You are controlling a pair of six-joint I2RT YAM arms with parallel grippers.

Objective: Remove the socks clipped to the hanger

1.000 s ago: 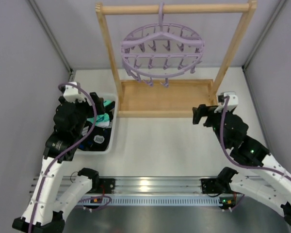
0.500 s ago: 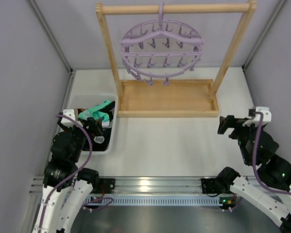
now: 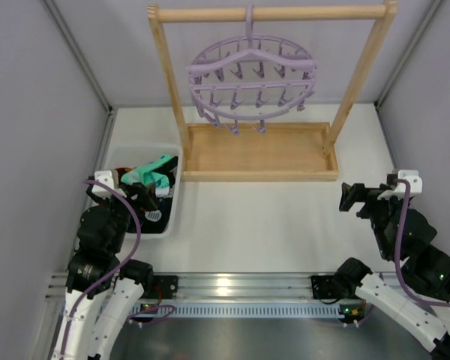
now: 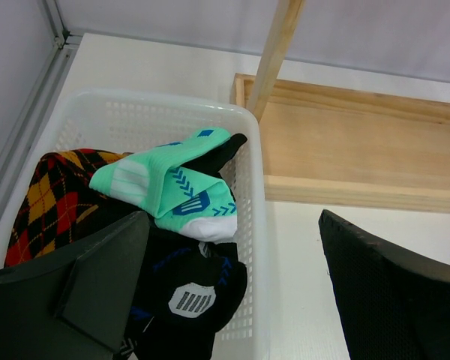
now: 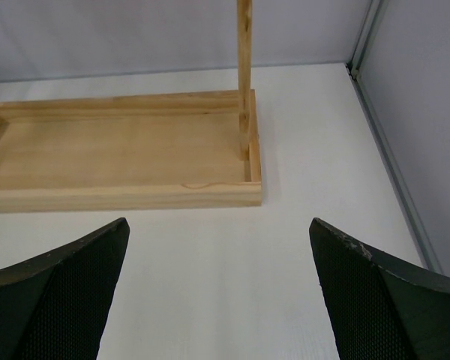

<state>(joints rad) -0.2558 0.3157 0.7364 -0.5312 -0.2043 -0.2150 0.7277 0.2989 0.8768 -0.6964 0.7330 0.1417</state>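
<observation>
Socks (image 3: pixel 154 174) are lying in basket (image 3: pixel 177 199) at centre left; hanger (image 3: pixel 250 79) is hanging at top; left pincer (image 3: pixel 141 195) and right pincer (image 3: pixel 352 196) are standing open.

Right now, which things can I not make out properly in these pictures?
- Socks in the white basket: in the left wrist view the open left gripper covers their near part, so their number is unclear.
- Lavender hanger: seen in the top view only, where its clips are too small to judge as open or shut. Both wrist views cut it off at the top edge.
- Wooden rack: the right wrist view shows only the base and one post.
</observation>
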